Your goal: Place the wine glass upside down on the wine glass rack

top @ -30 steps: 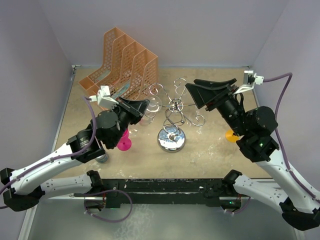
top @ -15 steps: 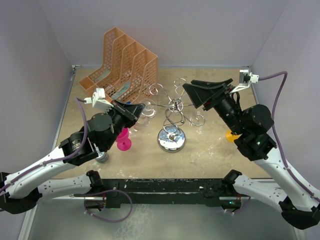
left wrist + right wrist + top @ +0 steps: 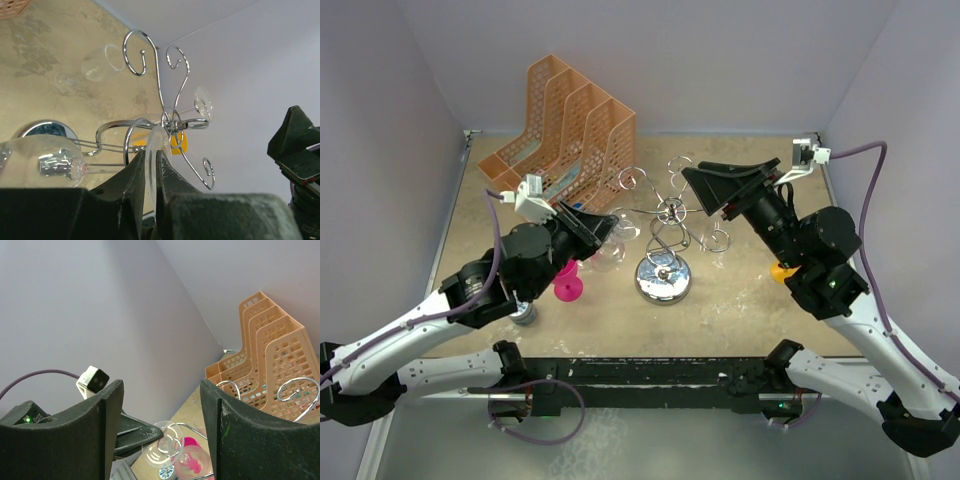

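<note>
My left gripper (image 3: 607,227) is shut on the round foot of a clear wine glass (image 3: 611,252), just left of the silver wire rack (image 3: 670,212). In the left wrist view the fingers (image 3: 135,172) pinch the foot edge-on (image 3: 152,150). The stem runs left to the bowl (image 3: 35,161), and the glass hangs roughly upside down. The rack's curled arms (image 3: 172,120) stand right behind the foot. My right gripper (image 3: 708,190) is open and empty, raised just right of the rack top. Its view looks between its jaws at the glass foot (image 3: 163,446) and the left gripper (image 3: 142,432).
The rack's chrome base (image 3: 663,277) sits mid-table. An orange mesh file organiser (image 3: 565,135) stands at the back left. A pink goblet (image 3: 568,285) is under my left arm. An orange object (image 3: 781,270) lies under my right arm. Another clear glass (image 3: 95,67) lies beyond the rack.
My left gripper has moved a little down and back towards me with the glass. My right gripper has drifted slightly left and stays open.
</note>
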`<state>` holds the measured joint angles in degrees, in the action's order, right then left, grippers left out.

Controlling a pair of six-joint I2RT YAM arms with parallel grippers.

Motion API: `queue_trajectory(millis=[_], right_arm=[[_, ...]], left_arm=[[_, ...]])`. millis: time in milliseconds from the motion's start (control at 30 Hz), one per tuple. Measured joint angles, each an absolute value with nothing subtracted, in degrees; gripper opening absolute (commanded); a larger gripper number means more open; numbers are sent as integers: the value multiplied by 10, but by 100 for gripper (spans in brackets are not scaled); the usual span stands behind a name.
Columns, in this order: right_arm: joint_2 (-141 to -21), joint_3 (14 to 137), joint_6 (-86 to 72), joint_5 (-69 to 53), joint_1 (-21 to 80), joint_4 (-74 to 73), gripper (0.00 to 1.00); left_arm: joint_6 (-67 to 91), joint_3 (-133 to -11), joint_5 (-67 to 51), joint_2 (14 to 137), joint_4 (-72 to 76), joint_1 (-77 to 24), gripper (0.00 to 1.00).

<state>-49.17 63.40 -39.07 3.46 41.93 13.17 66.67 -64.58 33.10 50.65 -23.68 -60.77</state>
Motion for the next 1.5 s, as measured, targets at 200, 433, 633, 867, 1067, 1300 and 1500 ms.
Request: queue_trajectory(millis=[200,433,633,867,1067,1300,1500], right_arm=[[-494,634,-393,35,419,132,64],[-498,638,-395,37,419,110,63],[-503,646,-394,58,419,63,62],[-500,666,-388,108,419,-7,62],[-475,673,-386,189,419,-80,62],[-474,709,-393,345,419,-189,68],[-533,744,-406,457,403,-273,71]], left_arm=[[670,-650,317,514,-254,-608,29],[670,-674,301,514,-284,-608,38],[670,-685,293,510,-307,-608,40],[669,-692,292,493,-343,-608,41],[653,-703,297,472,-359,-608,41],[570,-721,358,448,-362,-608,45],[467,-722,446,425,-341,-608,47]])
